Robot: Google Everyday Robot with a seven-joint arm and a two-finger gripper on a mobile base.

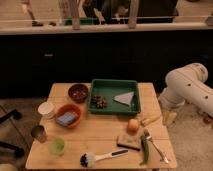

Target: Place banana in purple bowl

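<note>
Though indistinct, hand (169,118) near banana (150,120) | purple bowl (78,92) well apart

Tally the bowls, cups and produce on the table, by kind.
Bowls: 2 (purple bowl, orange bowl)
Cups: 3 (white cup, grey cup, green cup)
Produce: 3 (banana, orange fruit, green vegetable)
Total: 8
The hand sits beside the table's right edge, near the banana.

A green tray (114,82) on the wooden table (100,136) holds a dark cluster (99,101) and a pale wedge (125,99). Left of it sit an orange bowl (75,109) with a blue sponge (66,119) and a white cup (46,109). A brush (102,158) lies at the front. The gripper (170,118) hangs beside the table's right edge.
</note>
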